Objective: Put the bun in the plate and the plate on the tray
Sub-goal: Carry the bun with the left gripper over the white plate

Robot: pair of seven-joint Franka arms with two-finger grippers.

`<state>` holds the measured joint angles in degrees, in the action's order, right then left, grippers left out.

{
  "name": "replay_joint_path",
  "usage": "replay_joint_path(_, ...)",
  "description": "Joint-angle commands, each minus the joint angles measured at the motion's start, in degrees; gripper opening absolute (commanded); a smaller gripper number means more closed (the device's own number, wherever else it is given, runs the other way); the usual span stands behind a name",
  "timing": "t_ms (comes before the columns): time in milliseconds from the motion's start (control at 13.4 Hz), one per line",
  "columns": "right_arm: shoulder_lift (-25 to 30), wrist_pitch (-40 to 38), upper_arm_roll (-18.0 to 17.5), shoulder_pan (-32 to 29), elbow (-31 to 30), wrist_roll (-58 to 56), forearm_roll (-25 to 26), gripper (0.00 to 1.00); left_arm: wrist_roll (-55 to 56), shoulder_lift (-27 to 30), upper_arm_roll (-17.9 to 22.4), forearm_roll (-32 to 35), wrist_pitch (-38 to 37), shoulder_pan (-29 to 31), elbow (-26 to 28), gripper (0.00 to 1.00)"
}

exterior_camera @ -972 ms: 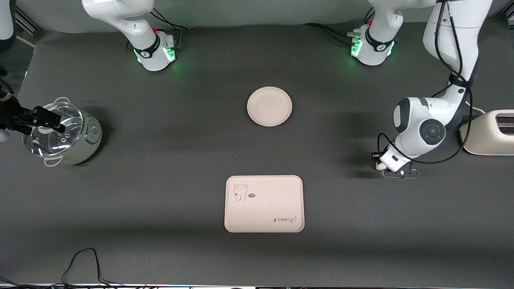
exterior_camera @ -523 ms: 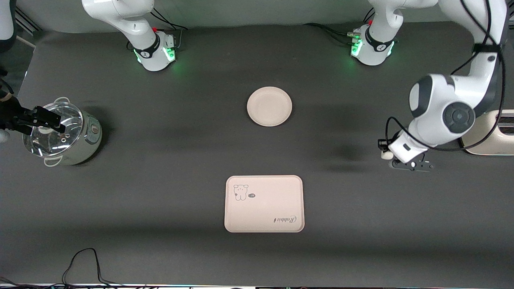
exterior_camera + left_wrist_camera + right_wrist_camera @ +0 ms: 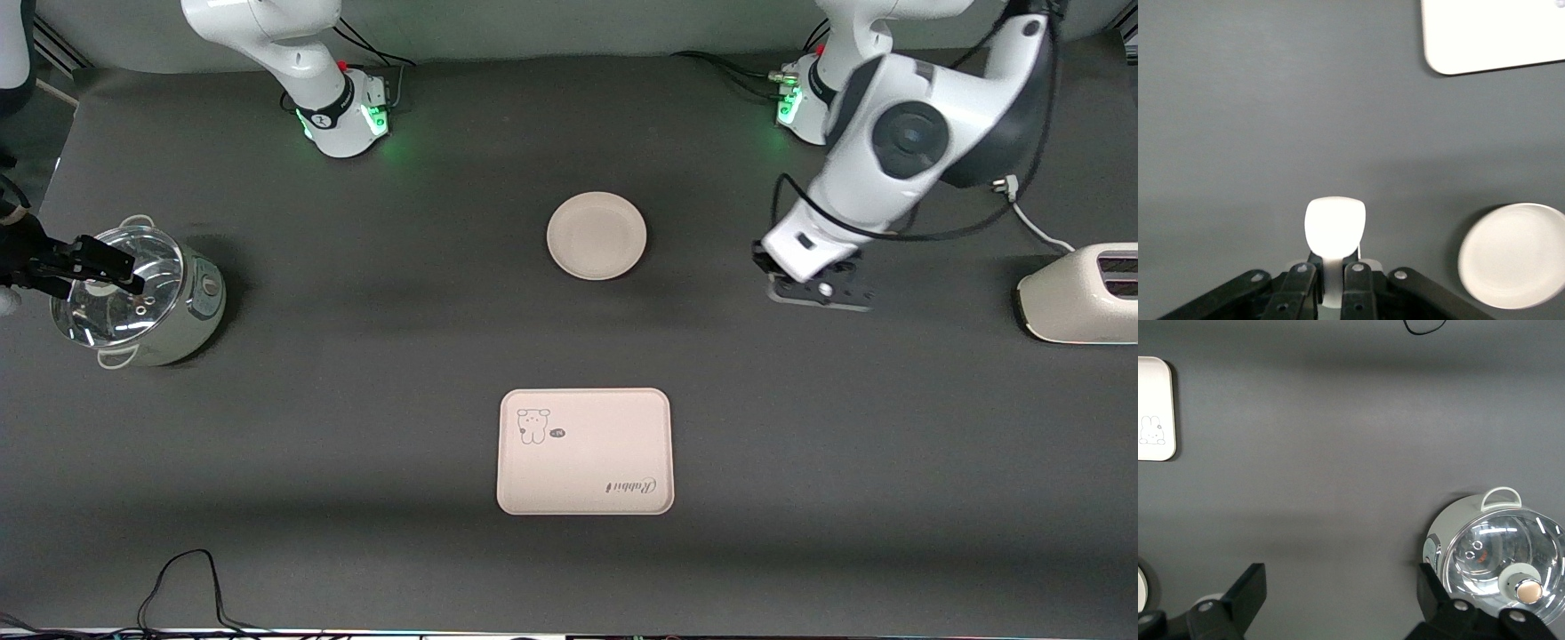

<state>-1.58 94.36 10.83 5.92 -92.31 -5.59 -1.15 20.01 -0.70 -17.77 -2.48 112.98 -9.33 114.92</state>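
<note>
My left gripper [image 3: 820, 292] is shut on the small white bun [image 3: 1335, 225] and holds it in the air over bare table, beside the plate toward the left arm's end. In the front view the hand hides most of the bun. The round cream plate [image 3: 597, 236] lies mid-table and also shows in the left wrist view [image 3: 1515, 257]. The rectangular printed tray [image 3: 584, 451] lies nearer to the front camera than the plate. My right gripper [image 3: 96, 264] is open and empty, waiting over the pot's glass lid.
A cream-white pot with a glass lid [image 3: 133, 298] stands at the right arm's end of the table. A cream toaster [image 3: 1080, 293] stands at the left arm's end. A black cable [image 3: 182, 578] lies near the table's front edge.
My left gripper has risen with the bun and moved from beside the toaster toward the plate. The right arm has not moved.
</note>
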Motion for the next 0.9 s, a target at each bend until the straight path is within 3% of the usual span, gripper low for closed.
replay_joint_path(0,1.0,-0.1,0.1,0.1,-0.9,0.5,-0.1,1.00,7.5,-0.7,-3.7,-0.3,-1.3,-1.9,-2.3,0.13)
replay_joint_path(598,1.0,-0.1,0.1,-0.1,-1.0,0.2,-0.1,1.00,24.6,-4.6,-5.3,0.2,0.0,-17.3,-5.4,0.14)
replay_joint_path(822,0.9,0.0,0.1,-0.1,-1.1,0.2,-0.1,1.00,30.7,-8.6,-5.3,1.1,4.6,-21.9,-5.3,0.14)
